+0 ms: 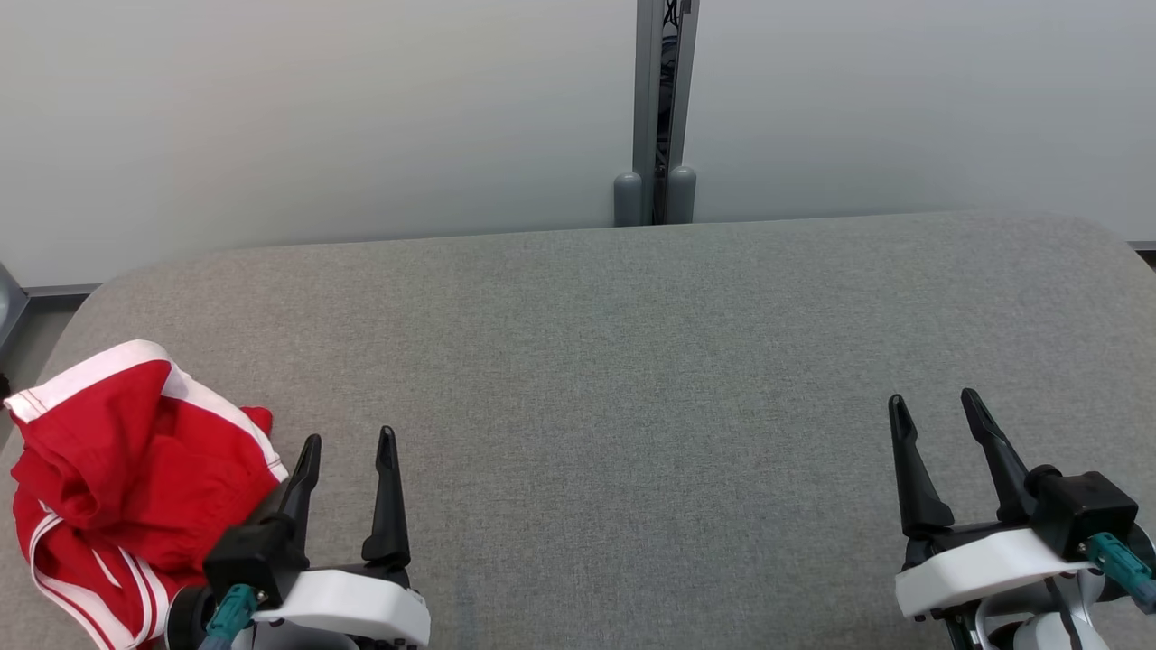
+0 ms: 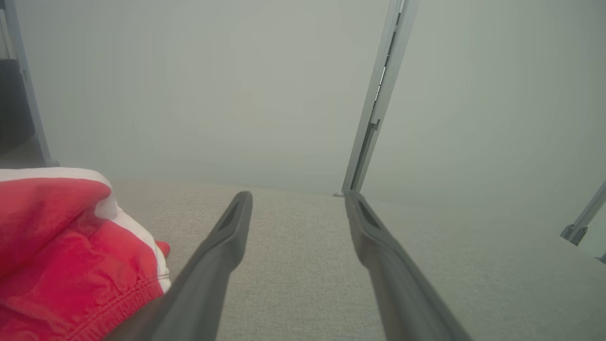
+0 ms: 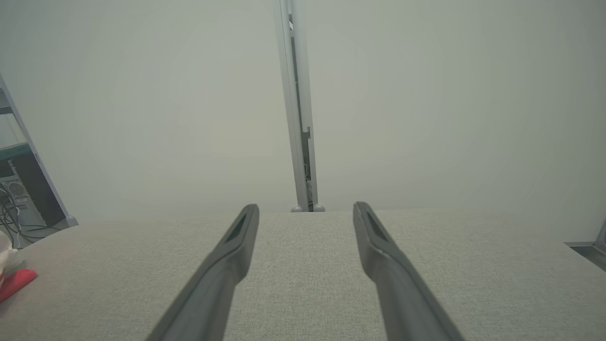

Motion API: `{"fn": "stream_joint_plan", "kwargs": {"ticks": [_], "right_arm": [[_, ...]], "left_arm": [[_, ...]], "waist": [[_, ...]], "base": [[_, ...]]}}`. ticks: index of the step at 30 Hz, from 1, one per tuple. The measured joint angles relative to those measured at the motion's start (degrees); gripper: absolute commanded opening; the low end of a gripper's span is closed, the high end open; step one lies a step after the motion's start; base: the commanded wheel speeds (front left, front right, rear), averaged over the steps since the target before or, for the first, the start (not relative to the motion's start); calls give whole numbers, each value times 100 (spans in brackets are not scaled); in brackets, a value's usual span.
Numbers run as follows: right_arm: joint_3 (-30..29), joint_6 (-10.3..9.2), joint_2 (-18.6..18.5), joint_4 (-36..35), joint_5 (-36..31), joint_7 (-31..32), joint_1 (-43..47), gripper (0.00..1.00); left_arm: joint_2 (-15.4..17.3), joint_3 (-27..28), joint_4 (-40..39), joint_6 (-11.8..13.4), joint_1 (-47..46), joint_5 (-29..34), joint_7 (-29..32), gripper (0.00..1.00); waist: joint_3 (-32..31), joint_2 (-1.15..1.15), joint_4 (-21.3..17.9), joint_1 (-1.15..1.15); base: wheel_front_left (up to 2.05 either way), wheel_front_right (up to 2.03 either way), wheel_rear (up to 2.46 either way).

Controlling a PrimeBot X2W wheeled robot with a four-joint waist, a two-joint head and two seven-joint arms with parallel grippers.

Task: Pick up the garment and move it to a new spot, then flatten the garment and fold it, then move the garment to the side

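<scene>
Just left of our left gripper, beside its outer finger, we see the garment crumpled at the near left corner of the bench: red cloth with white stripes, bunched, with no clear long axis. Our left gripper, spread and empty, is nearer; our right gripper, likewise spread and empty, sits well apart.

Red garment with white trim lies crumpled at table's left edge.
</scene>
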Motion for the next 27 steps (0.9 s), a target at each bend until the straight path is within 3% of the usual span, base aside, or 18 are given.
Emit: {"fn": "stream_joint_plan", "kwargs": {"ticks": [27], "right_arm": [[38, 8, -15, 151, -710, -236, -87, 100]], "left_arm": [[11, -238, 320, 151, -102, 779, -308, 100]], "waist": [[-26, 0, -75, 0]], "base": [[0, 0, 0]]}}
